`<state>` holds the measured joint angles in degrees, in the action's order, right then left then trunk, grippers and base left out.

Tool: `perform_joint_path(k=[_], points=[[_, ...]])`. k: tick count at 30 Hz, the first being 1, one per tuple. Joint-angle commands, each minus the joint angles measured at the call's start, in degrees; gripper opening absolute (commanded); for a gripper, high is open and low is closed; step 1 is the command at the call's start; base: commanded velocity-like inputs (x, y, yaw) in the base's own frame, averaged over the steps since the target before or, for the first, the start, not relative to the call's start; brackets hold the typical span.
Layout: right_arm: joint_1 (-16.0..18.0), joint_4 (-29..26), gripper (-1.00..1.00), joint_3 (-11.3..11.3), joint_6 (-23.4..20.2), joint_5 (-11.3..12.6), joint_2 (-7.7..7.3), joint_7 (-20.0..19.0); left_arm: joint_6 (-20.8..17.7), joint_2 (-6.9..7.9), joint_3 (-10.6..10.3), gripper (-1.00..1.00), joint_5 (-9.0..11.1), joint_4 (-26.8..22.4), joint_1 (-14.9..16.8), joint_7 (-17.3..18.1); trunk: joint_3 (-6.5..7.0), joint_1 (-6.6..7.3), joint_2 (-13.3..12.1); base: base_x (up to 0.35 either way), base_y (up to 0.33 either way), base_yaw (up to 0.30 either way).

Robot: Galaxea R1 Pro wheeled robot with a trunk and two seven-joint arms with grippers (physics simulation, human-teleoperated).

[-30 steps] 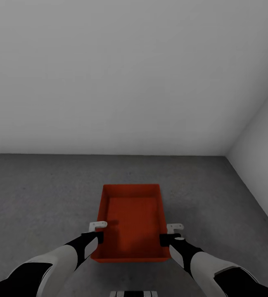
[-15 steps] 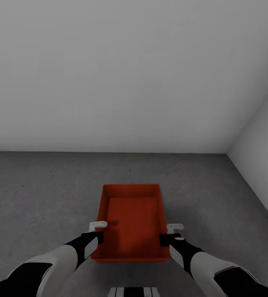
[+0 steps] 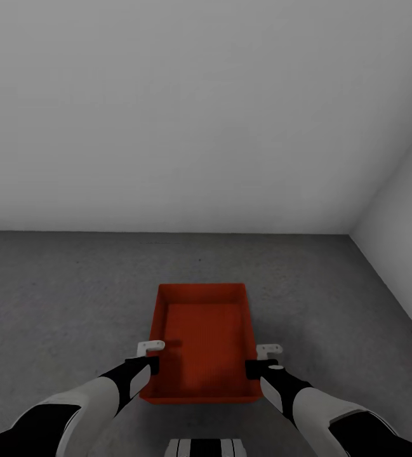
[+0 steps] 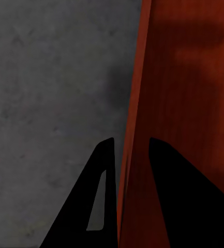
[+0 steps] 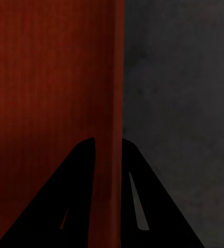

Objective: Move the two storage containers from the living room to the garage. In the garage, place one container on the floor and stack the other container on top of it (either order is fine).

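One orange-red storage container (image 3: 200,343) is carried over the garage's concrete floor (image 3: 59,298) near the corner, left claw (image 3: 147,357) and right claw (image 3: 264,359) each clamped on a side wall; uneven release could tip or skew it

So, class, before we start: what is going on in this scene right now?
A two-armed robot is holding one orange-red storage container by its long side walls. The left gripper pinches the container's left wall, one finger inside and one outside, and the right gripper does the same on the right wall. The container is empty. Below it is the dark grey concrete floor, near a corner of pale grey walls. Whether the container is resting on the floor or just above it cannot be told.
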<state>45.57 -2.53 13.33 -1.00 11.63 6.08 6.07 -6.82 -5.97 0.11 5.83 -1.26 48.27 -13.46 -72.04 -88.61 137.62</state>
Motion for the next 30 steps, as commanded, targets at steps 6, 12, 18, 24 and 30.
perform_joint_path(k=[6,12,18,24,30], points=[[-0.03,0.16,-1.0,-0.14,-0.1,0.94,-0.01,0.26,0.4,0.32,1.38,-1.0,-0.38,-0.33,0.04,-0.87,-0.04,0.01,0.01,0.0,0.0,0.0],[-0.02,0.16,-1.0,-0.14,-0.1,0.94,-0.01,0.26,0.4,0.26,1.38,-1.0,-0.38,-0.33,0.02,-0.87,-0.04,0.01,0.01,0.0,0.0,0.0],[-0.01,0.16,-1.0,-0.14,-0.06,0.94,-0.04,0.26,0.4,0.28,1.38,-1.0,-0.38,-0.33,0.02,-0.87,-0.04,0.01,0.01,0.0,0.0,0.0],[-0.03,0.16,-1.0,-0.14,-0.06,0.94,-0.09,0.24,0.36,0.34,1.43,-1.0,-0.3,-0.33,0.02,-0.87,-0.04,0.01,0.01,0.0,0.0,0.0],[-0.01,0.16,-1.0,-0.14,-0.06,0.94,-0.1,0.23,0.32,0.31,1.41,-1.0,-0.29,-0.33,0.05,-0.81,-0.04,0.01,0.01,0.0,0.0,0.0]])
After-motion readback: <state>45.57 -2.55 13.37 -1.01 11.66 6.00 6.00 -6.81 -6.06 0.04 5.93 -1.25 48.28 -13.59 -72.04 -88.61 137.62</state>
